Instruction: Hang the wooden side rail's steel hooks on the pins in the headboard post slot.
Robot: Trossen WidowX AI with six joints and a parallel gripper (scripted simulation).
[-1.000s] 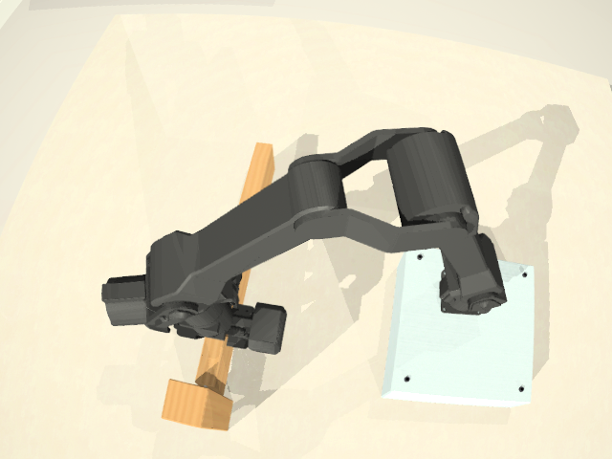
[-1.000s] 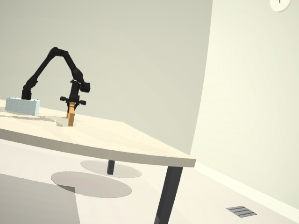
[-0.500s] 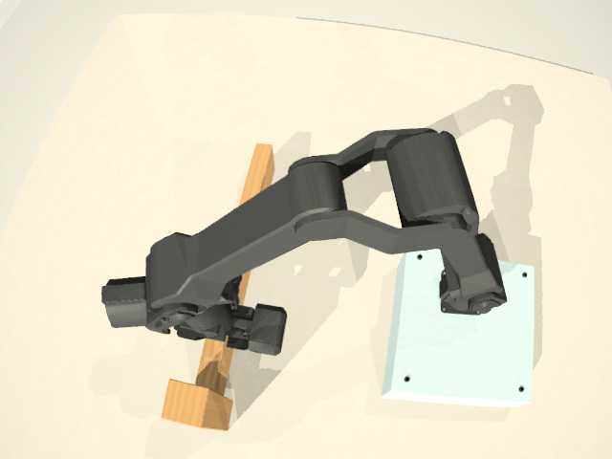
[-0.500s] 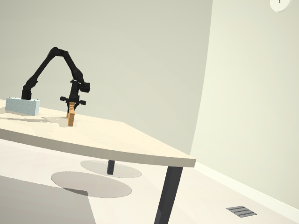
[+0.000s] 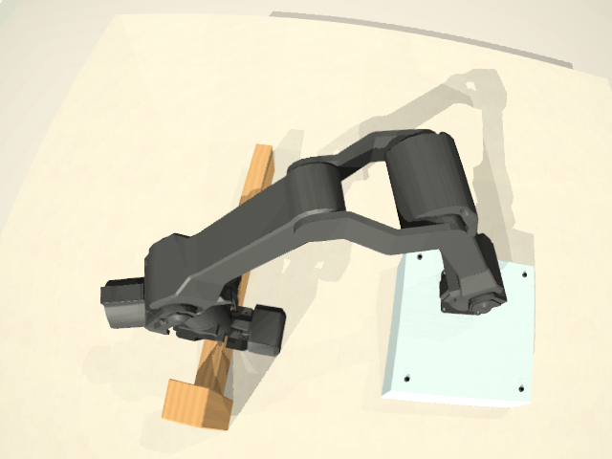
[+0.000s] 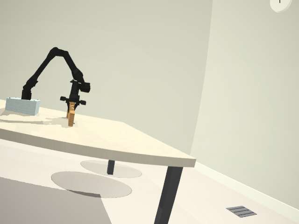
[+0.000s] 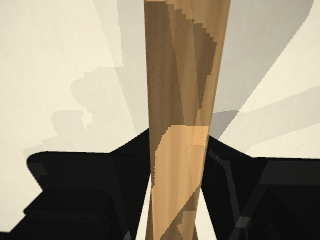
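Rail point(image 5: 256, 172) point(image 6: 72, 106) point(image 7: 177, 100): on table point(image 5: 345, 395) point(image 6: 108, 135), long axis running from beside post point(image 5: 190, 404) toward table's far side | Position: between fingers, crossing under gripper point(image 5: 231, 328) point(image 6: 72, 107) point(image 7: 172, 129) | Jaws: clamped on rail

On the desk point(image 5: 98, 197) point(image 6: 145, 144) point(image 7: 40, 50): one arm point(image 5: 316, 187) point(image 6: 43, 65) with one gripper point(image 5: 225, 336) point(image 6: 71, 108) point(image 7: 172, 129), one wooden rail point(image 5: 255, 172) point(image 6: 71, 118) point(image 7: 182, 100), one wooden post point(image 5: 185, 403) point(image 6: 67, 114), one pale block point(image 5: 469, 356) point(image 6: 21, 106) with four dark dots point(image 5: 419, 256) point(image 6: 38, 99). Under the desk, two legs point(image 6: 170, 192) and two round floor patches point(image 6: 91, 184) show; beyond it, one floor grate point(image 6: 241, 211) and one round wall fixture point(image 6: 280, 5).
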